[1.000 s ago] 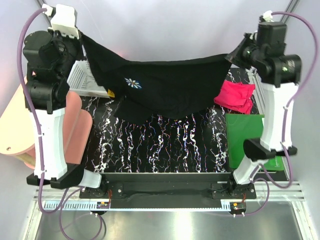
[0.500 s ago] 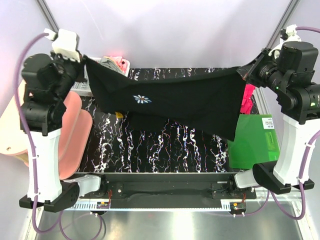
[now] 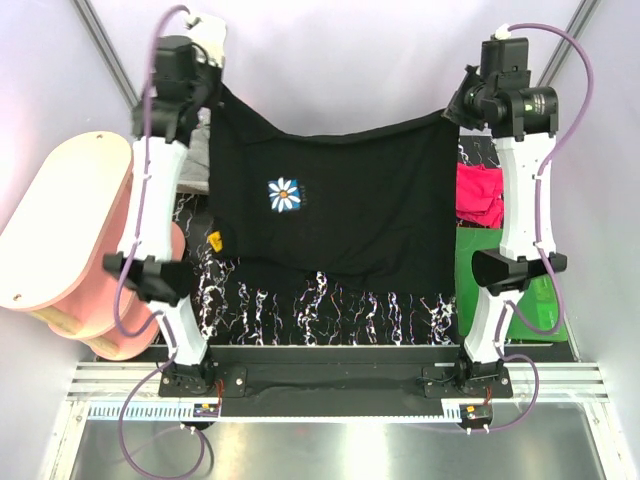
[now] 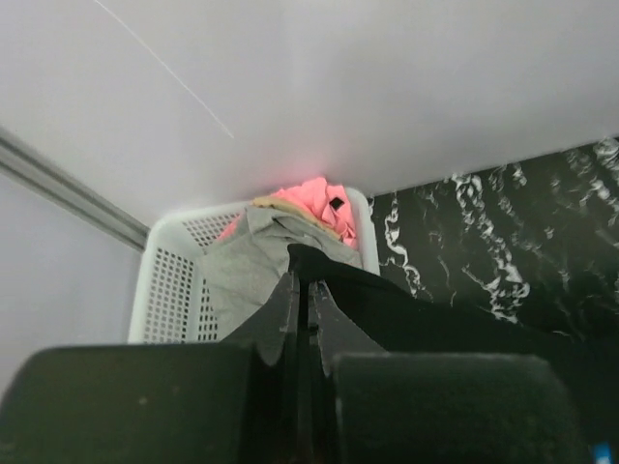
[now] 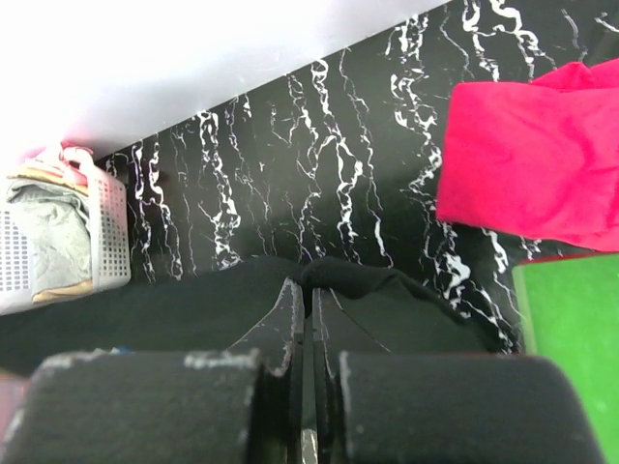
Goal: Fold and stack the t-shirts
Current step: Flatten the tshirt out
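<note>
white arm links point(image 3: 155, 195), black joint housings point(image 3: 515, 105), purple cables point(image 3: 548, 27), black bases point(image 3: 200, 379)

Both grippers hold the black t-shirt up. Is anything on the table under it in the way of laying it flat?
Nothing visible does. The table below the black t-shirt looks bare; the crimson t-shirt lies to its right, the basket at the far-left corner.

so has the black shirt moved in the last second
Yes. The black shirt has spread out, and its hem has come down the top view, from about level with the green board's far edge to well past it.
</note>
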